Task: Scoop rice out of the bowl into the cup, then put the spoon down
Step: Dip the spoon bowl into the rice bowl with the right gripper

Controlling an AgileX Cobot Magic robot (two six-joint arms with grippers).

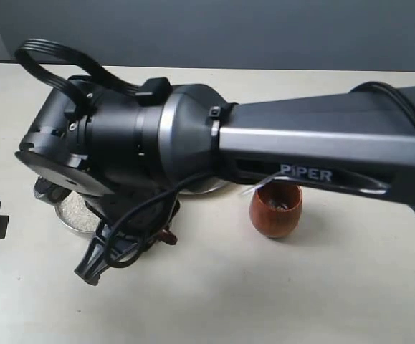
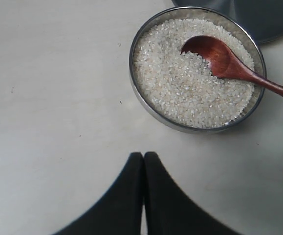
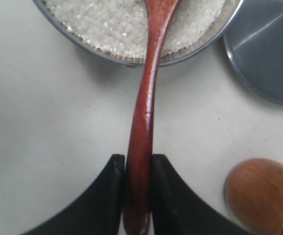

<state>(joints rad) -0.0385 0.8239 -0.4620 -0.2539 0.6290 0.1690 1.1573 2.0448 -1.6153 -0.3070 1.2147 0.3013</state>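
The silver bowl [image 2: 132, 78] is full of white rice [image 2: 180, 88]. The dark wooden spoon [image 2: 218, 58] lies with its head on the rice and its handle out over the bowl's rim. My right gripper [image 3: 138, 164] is shut on the spoon's handle [image 3: 142, 112] near its end, just outside the bowl [image 3: 107, 54]. The reddish-brown wooden cup [image 3: 261, 193] stands close beside that gripper; its inside is hidden there. My left gripper [image 2: 143, 156] is shut and empty, over bare table short of the bowl. In the exterior view the right arm hides most of the bowl [image 1: 77, 213]; the cup [image 1: 275, 209] shows below it.
A flat steel plate [image 3: 268, 49] lies right beside the bowl, near the cup. The right arm [image 1: 300, 147] spans the table from the right. The pale tabletop [image 1: 300, 294] stretches in front.
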